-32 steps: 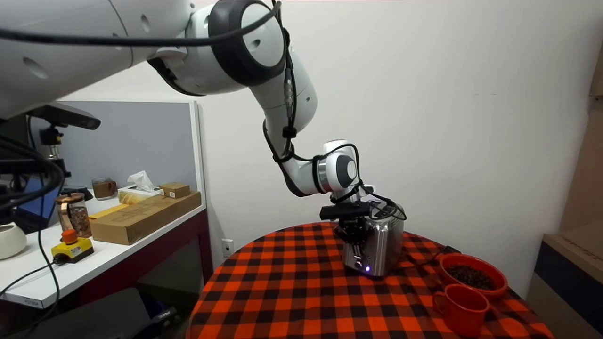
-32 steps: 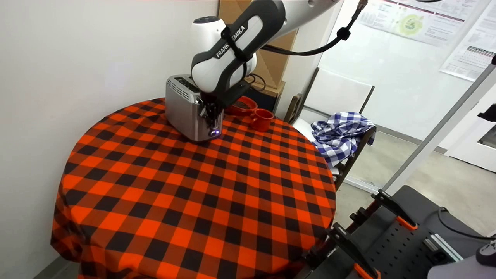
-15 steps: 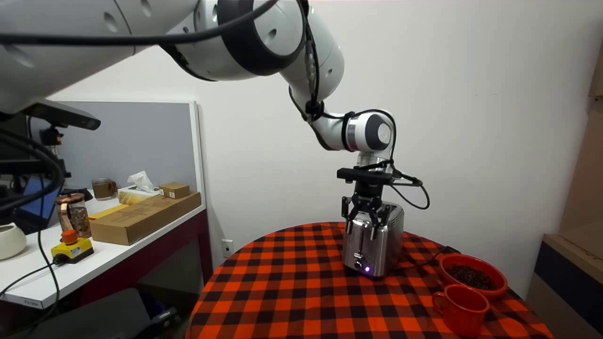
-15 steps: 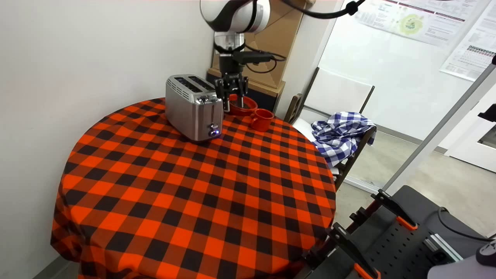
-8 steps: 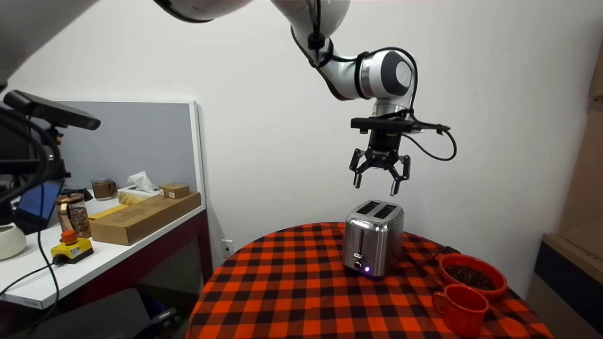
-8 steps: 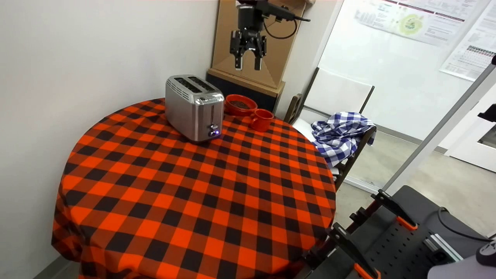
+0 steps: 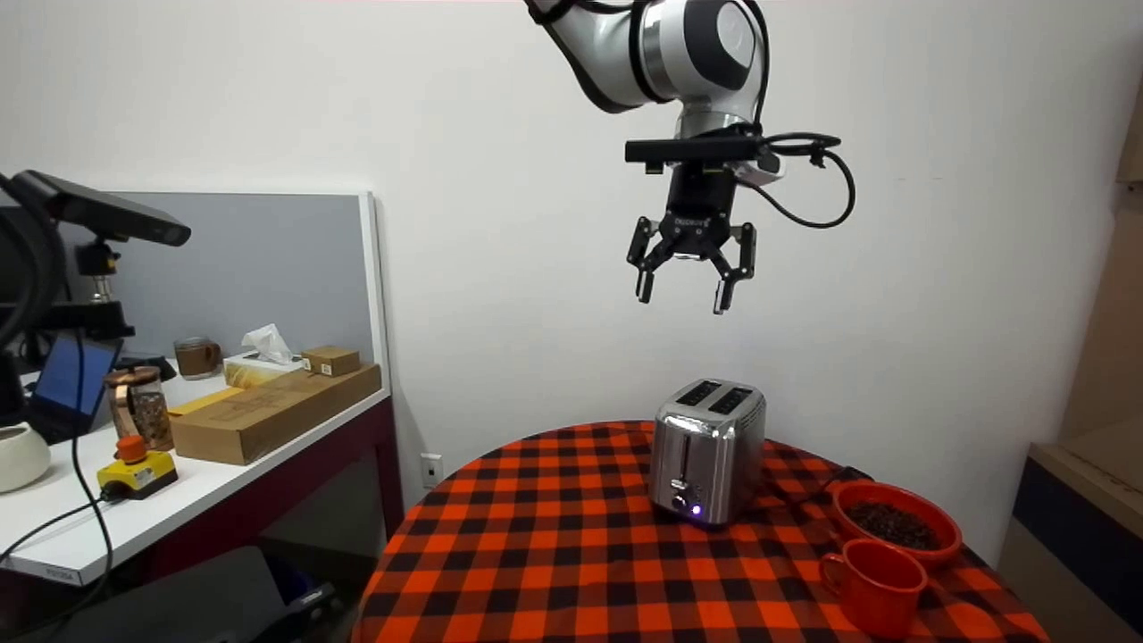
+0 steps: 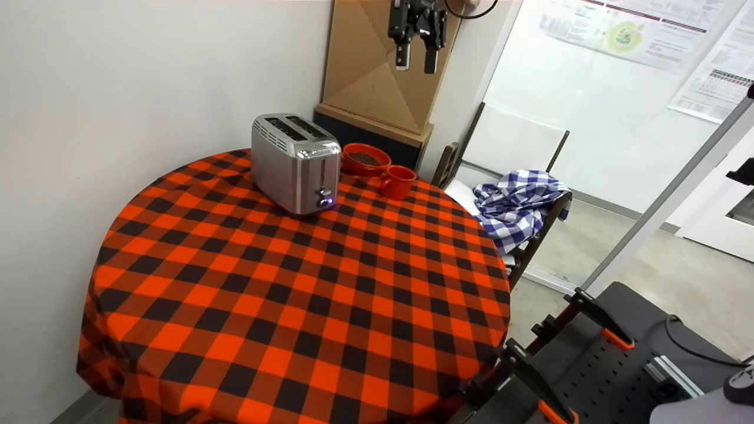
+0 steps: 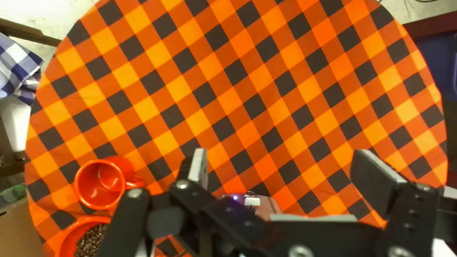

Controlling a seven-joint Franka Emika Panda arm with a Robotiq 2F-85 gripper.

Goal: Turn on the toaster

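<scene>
The silver toaster (image 7: 710, 455) stands upright on the checked cloth, with both top slots showing dark. On its front face a small purple-blue light (image 7: 696, 510) glows, beside a lever (image 7: 679, 485) low in its vertical slot. In both exterior views my gripper (image 7: 681, 305) hangs well above the table, fingers spread and pointing down, apart from the toaster. The wrist view shows a wide gap between the pads (image 9: 198, 166) with nothing held. There, only part of the toaster's front (image 9: 266, 207) appears; the gripper's linkage hides the rest.
A red mug (image 7: 880, 585) and a red bowl (image 7: 896, 527) of dark beans stand near the toaster on the round table (image 8: 294, 282). A black cord runs behind the toaster. White wall rises close behind; a side desk (image 7: 214, 473) holds boxes and jars.
My gripper was down at the toaster's front around the lever area; it has since risen high above and its fingers have spread. The toaster has stayed put, light lit throughout.
</scene>
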